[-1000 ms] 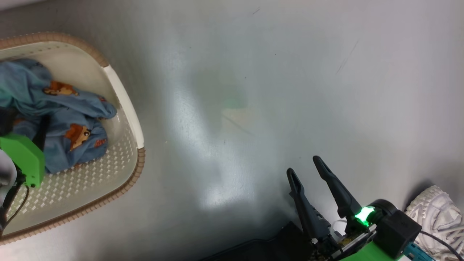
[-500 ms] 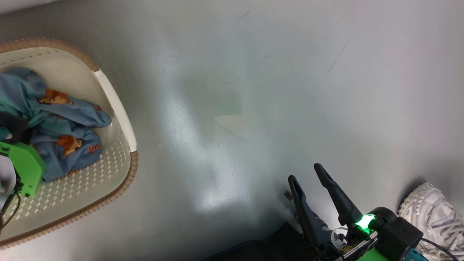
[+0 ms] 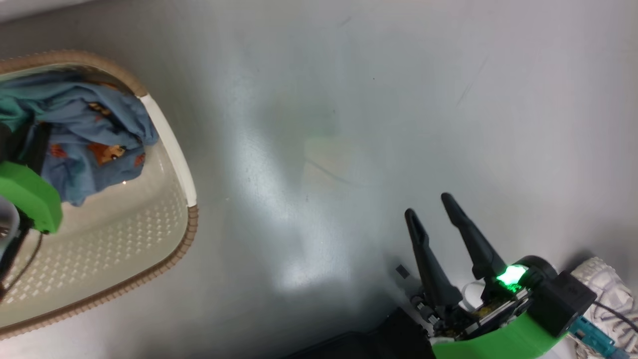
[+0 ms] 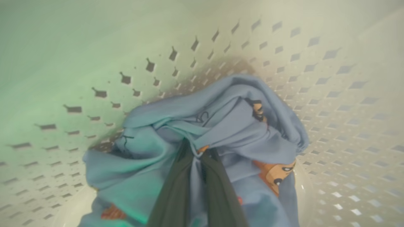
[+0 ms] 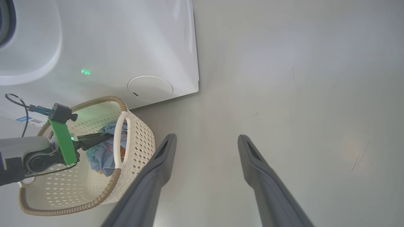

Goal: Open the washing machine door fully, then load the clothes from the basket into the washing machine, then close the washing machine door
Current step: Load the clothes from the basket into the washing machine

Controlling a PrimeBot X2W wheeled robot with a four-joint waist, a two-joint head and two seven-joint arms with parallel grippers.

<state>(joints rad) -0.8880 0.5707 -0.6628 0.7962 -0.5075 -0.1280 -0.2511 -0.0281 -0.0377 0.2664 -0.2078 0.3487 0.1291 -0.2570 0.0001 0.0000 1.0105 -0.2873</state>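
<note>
Nearest the robot, the right gripper (image 3: pixel 427 205) hangs low over the glossy grey floor (image 3: pixel 319 124) with its two dark fingers spread well apart and nothing between them; its wrist view shows bare floor in the gap between the fingers. Just beside its green mount, at the lower right edge of the head view, lies a white knitted shoe (image 3: pixel 603 286). Farther out on the robot's left stands the cream perforated basket (image 3: pixel 185 239) with its brown woven-look rim and white side handle. The left gripper (image 4: pixel 197 154) reaches down inside it, its fingers pinched tight together on a fold of the clothes (image 4: pixel 227 123), light-blue fabric printed with orange-brown cartoon figures. The bundle gathers up around the fingertips and seems to hang slightly clear of the basket's dotted bottom, though the blur makes that hard to judge. From the right wrist view the clothes sit against the basket's handle side, with the left arm coming in over the rim. Behind the basket rises the white washing machine (image 5: pixel 126 37), its round white flap (image 5: pixel 150 88) low on the front and a small blue label (image 5: pixel 23 119) just past the left arm's cable
</note>
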